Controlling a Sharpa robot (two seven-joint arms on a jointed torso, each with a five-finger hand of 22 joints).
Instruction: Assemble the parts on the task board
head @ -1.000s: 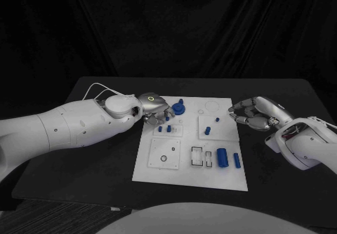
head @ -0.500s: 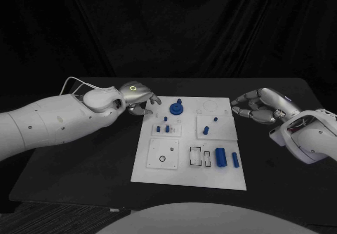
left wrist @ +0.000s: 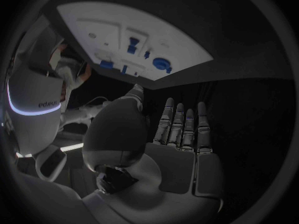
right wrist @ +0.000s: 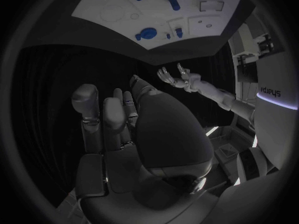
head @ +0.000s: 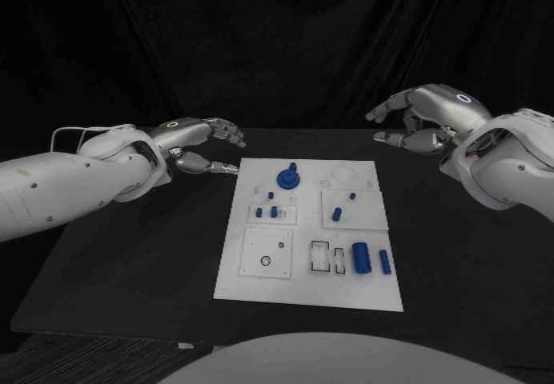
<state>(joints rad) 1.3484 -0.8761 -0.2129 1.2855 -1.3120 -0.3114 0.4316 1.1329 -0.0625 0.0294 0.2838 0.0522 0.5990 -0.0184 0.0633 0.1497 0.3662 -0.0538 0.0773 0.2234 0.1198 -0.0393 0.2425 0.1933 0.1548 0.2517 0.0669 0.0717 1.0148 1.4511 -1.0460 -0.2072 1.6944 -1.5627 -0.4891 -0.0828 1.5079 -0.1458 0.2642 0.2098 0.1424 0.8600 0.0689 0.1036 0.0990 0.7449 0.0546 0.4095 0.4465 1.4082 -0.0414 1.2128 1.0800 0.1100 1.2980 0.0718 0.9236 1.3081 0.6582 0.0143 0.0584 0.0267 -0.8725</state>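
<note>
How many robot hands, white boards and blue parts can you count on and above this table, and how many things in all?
Hands: 2 (left hand, right hand)
Task board: 1
Blue parts: 8
Total: 11

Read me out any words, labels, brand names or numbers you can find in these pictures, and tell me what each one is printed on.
"sharpa": small and seen upside down, on the white body panel in the right wrist view.
The same word, fainter and hard to read, on that panel in the left wrist view.
Task board and blue parts: no readable text, only outlines and holes.
</note>
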